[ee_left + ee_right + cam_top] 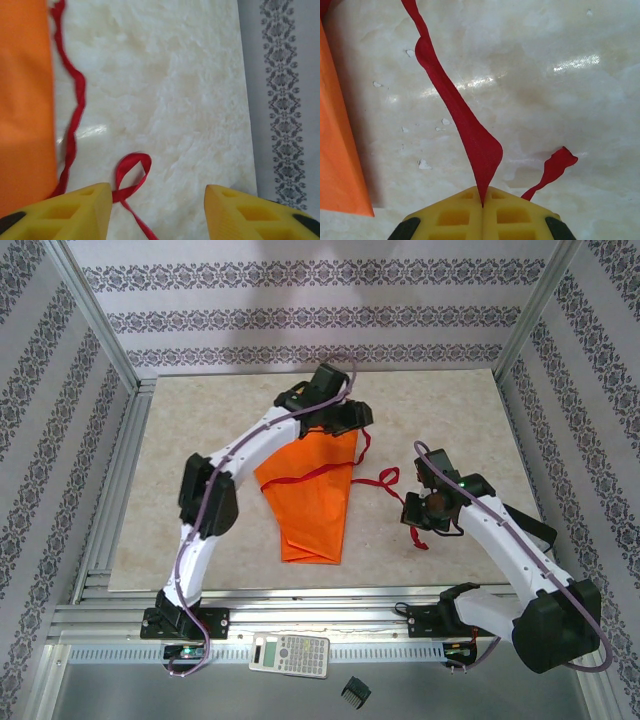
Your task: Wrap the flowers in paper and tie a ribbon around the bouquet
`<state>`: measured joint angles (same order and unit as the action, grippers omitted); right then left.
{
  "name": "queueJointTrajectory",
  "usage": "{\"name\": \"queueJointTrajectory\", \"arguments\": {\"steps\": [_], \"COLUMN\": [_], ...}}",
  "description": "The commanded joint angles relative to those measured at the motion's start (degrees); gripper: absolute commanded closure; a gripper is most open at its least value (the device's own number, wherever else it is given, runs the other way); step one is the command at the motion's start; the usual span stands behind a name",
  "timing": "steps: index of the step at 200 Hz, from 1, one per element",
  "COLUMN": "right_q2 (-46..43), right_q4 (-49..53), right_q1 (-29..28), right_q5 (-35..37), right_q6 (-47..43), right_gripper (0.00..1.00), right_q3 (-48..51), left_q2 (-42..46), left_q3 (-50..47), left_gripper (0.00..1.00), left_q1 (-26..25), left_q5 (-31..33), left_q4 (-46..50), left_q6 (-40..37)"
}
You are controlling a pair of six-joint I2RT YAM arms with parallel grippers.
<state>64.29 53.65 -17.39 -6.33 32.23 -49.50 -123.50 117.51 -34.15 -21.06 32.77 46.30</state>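
Note:
The orange paper (312,502) lies rolled into a cone mid-table, narrow end toward me. Its wide far end sits under my left gripper (348,425), so the flowers are hidden. The dark red ribbon (300,478) crosses the cone and runs right to my right gripper (432,508). In the right wrist view that gripper (482,201) is shut on the ribbon (455,110), whose loose end (555,167) curls beside it. My left gripper (157,210) is open over the table. A ribbon loop (132,175) lies by its left finger (75,212), beside the paper (25,100).
A calculator (290,653) lies on the front rail between the arm bases, and a small black part lies just off the rail. Metal frame posts and patterned walls close in the table. The table's right edge (246,100) shows in the left wrist view.

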Motion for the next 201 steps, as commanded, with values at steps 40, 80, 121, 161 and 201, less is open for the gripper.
{"name": "queueJointTrajectory", "arguments": {"steps": [40, 80, 121, 161, 201], "right_q2": [4.8, 10.8, 15.1, 21.1, 29.0], "right_q4": [-7.0, -13.7, -19.3, -24.3, -25.8], "right_q1": [-4.7, -10.5, -13.8, -14.2, -14.3], "right_q5": [-11.4, -15.1, -10.3, -5.9, -1.3], "right_q6": [2.7, 14.3, 26.8, 35.9, 39.8], "right_gripper": [1.00, 1.00, 1.00, 1.00, 1.00], "right_q3": [-9.7, -16.0, -21.1, -26.9, -34.6], "left_q2": [23.2, 21.0, 19.0, 18.0, 18.2], "left_q3": [-41.7, -46.0, -52.0, -53.6, -55.5], "left_gripper": [0.54, 0.50, 0.53, 0.70, 0.87], "left_q1": [4.1, 6.8, 8.6, 9.7, 10.0], "left_q5": [9.4, 12.6, 12.1, 9.7, 8.9], "left_q4": [-8.2, -14.4, -18.7, -22.1, -24.9], "left_q6": [35.1, 47.9, 56.1, 56.4, 56.6]}}
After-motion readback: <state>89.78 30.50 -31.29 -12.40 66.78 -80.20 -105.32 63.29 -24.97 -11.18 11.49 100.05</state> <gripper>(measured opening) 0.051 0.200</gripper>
